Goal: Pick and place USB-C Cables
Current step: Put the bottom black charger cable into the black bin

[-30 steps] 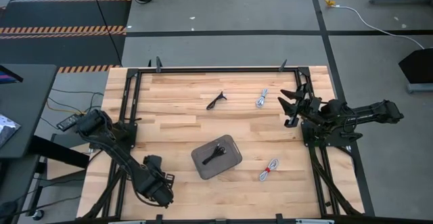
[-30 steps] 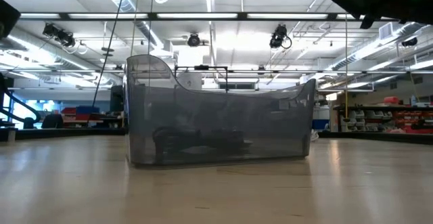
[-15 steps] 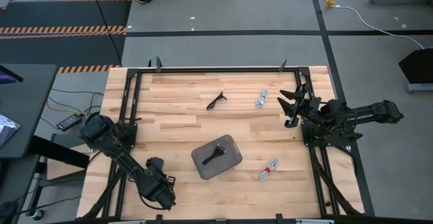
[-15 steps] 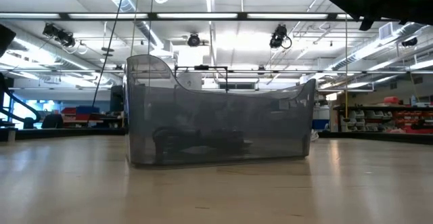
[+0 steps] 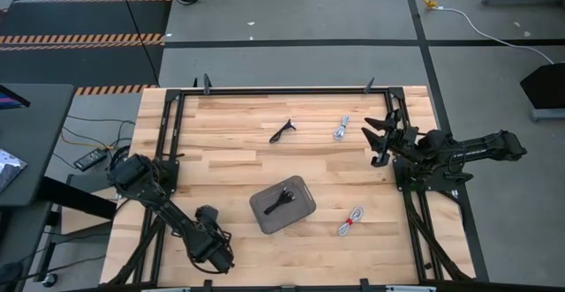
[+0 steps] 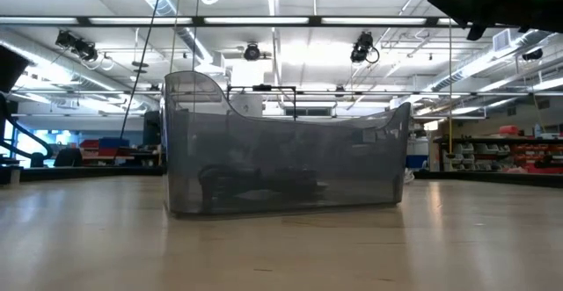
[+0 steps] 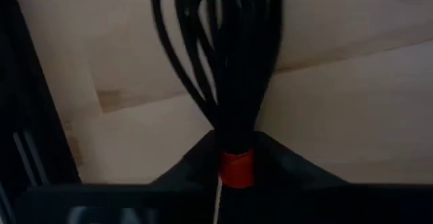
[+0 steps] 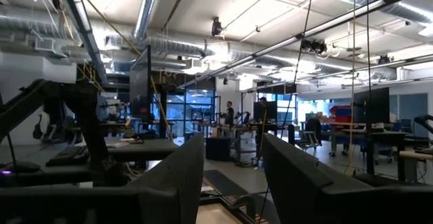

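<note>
the grey tray [image 5: 300,205] holds one black cable bundle [image 5: 281,202].

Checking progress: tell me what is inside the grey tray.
One black cable bundle lies inside the grey tray. The bundle covers the floor beneath it, so anything under it cannot be seen.

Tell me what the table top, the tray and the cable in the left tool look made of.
Table top: pale wood planks, matte, visible grain and joints.
Tray: smoky translucent plastic, probably; the room shows through its walls.
Black cable: matte rubbery-looking jacket, bound by a red band, material unclear.
</note>
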{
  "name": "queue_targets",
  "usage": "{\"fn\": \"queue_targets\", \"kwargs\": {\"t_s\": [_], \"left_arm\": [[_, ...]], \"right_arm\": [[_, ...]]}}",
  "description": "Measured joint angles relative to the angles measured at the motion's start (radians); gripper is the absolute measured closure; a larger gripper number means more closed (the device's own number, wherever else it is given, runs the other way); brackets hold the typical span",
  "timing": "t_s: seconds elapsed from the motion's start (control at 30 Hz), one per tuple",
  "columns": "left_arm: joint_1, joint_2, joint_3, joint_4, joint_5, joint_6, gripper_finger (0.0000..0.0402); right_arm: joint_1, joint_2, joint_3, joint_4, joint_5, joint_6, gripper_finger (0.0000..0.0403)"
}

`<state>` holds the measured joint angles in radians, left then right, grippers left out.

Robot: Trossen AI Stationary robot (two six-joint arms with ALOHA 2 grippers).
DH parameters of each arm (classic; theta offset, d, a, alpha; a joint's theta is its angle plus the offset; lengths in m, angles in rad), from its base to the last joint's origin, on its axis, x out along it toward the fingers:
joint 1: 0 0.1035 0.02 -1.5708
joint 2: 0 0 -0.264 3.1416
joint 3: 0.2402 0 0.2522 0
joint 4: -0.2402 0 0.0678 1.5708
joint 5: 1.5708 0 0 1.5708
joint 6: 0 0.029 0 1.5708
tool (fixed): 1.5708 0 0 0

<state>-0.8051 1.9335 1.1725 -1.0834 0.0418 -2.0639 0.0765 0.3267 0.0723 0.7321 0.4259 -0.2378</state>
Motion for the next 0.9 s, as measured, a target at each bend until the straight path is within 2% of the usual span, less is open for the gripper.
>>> {"fn": "queue_targets", "kwargs": {"t_s": [0.07, 0.3, 0.53, 0.7, 0.8, 0.9], "left_arm": [[0.001, 0.0, 0.0, -0.002, 0.001, 0.031, 0.0347], [0.024, 0.003, -0.002, -0.059, 0.001, 0.081, 0.0347], [0.118, -0.006, 0.034, -0.094, -0.023, 0.227, 0.0345], [0.193, -0.046, 0.137, -0.179, -0.147, 0.324, 0.0345], [0.234, -0.064, 0.227, -0.262, -0.242, 0.38, 0.0345], [0.274, -0.075, 0.336, -0.277, -0.348, 0.475, 0.0345]], "right_arm": [[0.0, 0.0, 0.0, -0.004, 0.0, 0.0, 0.0247], [0.0, 0.0, 0.0, -0.006, 0.0, 0.0, 0.0247], [0.0, 0.0, 0.0, -0.005, 0.0, 0.0, 0.0247], [0.0, 0.0, 0.0, -0.007, 0.001, 0.0, 0.0247], [0.0, 0.0, 0.0, -0.023, 0.002, 0.0, 0.0247], [0.0, 0.0, 0.0, -0.031, 0.003, 0.0, 0.0247]]}}
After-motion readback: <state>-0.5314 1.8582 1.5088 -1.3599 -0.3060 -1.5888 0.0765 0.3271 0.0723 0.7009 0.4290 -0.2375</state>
